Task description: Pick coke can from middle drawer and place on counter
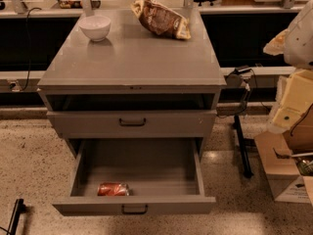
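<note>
The coke can (113,189) lies on its side in the front left of the middle drawer (146,168). That drawer is pulled wide open at the bottom of the grey cabinet, with its narrow front panel nearest me. The counter (132,58) is the cabinet's flat grey top. My gripper (293,104) is at the right edge of the view, partly cut off. It is higher than the cabinet's top, well to the right of the can and above it, and holds nothing that I can see.
A white bowl (95,27) stands at the counter's back left and a brown and yellow snack bag (161,18) lies at its back right. A taller-fronted drawer (132,124) is shut above the open one. A cardboard box (281,173) and a dark stand (242,146) are on the floor to the right.
</note>
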You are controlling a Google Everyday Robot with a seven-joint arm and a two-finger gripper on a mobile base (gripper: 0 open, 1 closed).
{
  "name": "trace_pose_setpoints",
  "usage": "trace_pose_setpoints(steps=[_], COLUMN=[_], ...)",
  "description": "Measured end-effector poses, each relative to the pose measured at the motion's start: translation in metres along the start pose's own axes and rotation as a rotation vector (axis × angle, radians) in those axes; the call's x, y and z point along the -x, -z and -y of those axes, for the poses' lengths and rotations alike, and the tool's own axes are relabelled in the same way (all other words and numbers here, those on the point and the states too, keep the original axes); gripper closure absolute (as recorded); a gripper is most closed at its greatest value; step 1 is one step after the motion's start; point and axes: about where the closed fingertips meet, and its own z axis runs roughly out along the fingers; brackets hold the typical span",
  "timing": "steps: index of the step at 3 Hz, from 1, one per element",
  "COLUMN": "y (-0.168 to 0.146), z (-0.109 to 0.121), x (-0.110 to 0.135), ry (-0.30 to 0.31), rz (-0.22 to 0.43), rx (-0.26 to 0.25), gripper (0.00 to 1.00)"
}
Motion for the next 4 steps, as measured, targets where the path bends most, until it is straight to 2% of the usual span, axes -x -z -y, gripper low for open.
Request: trace_pose_setpoints(steps=[1,2,3,4], y=[0.000,-0.044,-0.115,-0.132], z=[0.000,-0.011,-0.049,-0.056], x=[0.000,0.033,0.080,0.093], ry=[0.000,0.078,0.203,0.223], rz=[0.000,0.037,0.156,0.188], rx=[0.000,0.074,0.185,0.183], gripper=[0.00,0.00,0.00,0.00])
